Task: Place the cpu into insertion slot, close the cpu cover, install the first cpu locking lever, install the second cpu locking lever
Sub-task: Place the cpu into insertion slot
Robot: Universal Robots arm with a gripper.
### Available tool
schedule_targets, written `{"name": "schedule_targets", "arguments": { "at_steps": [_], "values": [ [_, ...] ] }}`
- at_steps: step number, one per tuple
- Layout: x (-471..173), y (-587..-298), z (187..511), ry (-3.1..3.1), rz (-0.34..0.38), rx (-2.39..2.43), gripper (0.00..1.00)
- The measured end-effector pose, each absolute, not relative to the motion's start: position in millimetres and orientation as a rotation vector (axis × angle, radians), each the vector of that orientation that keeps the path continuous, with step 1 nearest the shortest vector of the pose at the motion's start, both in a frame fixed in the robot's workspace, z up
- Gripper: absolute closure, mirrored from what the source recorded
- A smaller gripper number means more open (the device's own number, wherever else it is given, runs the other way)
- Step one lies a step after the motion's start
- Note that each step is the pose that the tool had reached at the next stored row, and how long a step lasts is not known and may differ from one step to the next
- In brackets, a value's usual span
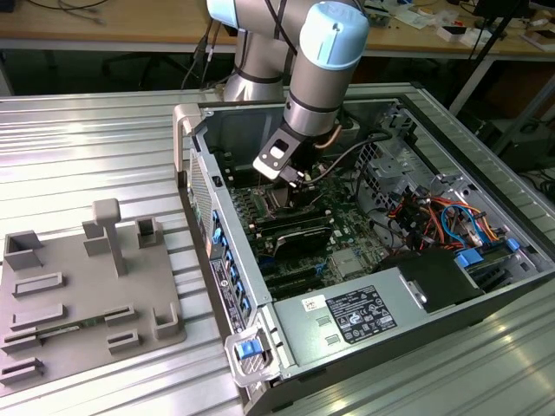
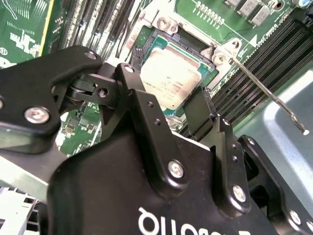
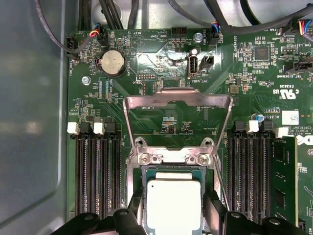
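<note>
The arm (image 1: 325, 78) is reaching down into the open case (image 1: 224, 260). The gripper (image 1: 290, 178) is hanging right over the cpu (image 3: 173, 203). I cannot tell if it is holding the cpu or letting it go. The cpu is lying silver side up in the slot (image 3: 173, 169). The cover (image 3: 178, 98) is standing open behind it. A thin lever (image 2: 264, 89) is sticking up beside the slot.

Cpu (image 3: 173, 205) in insertion slot (image 3: 171, 169); cpu cover (image 3: 178, 93) swung up off it; memory slots (image 3: 98, 176) flank both sides. Computer case (image 1: 217, 199) on counter (image 1: 87, 139); fixture tray (image 1: 78, 269) at exterior view's left.
</note>
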State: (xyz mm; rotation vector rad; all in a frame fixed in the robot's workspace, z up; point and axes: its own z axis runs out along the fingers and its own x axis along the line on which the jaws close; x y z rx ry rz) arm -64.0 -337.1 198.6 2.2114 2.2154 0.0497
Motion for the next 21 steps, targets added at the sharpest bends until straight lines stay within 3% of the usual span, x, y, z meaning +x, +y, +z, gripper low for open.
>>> {"name": "schedule_targets", "arguments": {
  "at_steps": [21],
  "values": [
    [-64.0, -337.2, 209.1, 2.216, 0.049, 2.211, 0.38]
  ]
}}
